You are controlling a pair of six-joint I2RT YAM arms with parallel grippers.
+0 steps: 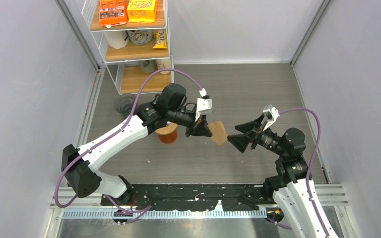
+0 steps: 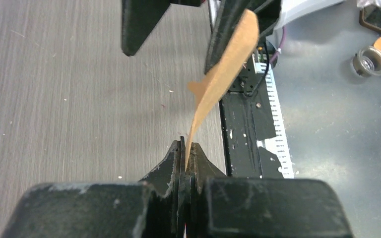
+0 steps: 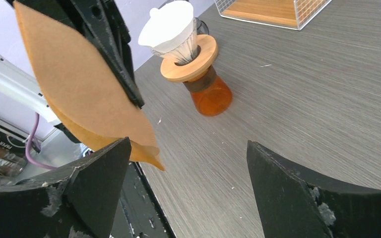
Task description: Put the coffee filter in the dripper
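Left pincer (image 2: 184,148) clamps one filter (image 2: 226,62); right pincer (image 3: 187,145) agape; one dripper (image 3: 171,30).

This is a robotics lab test cell rather than a real kitchen. A grey wood-grain table (image 1: 258,94) is boxed in by plain pale panels (image 1: 25,74) on aluminium posts (image 1: 77,29). The left arm (image 1: 114,141) and right arm (image 1: 302,203) are bolted to a black base plate (image 1: 188,197) and trail purple cables (image 1: 318,139). A wire rack (image 1: 129,52) with snack boxes (image 1: 142,9) and a pour-over dripper (image 3: 171,30) give it a staged pantry look.
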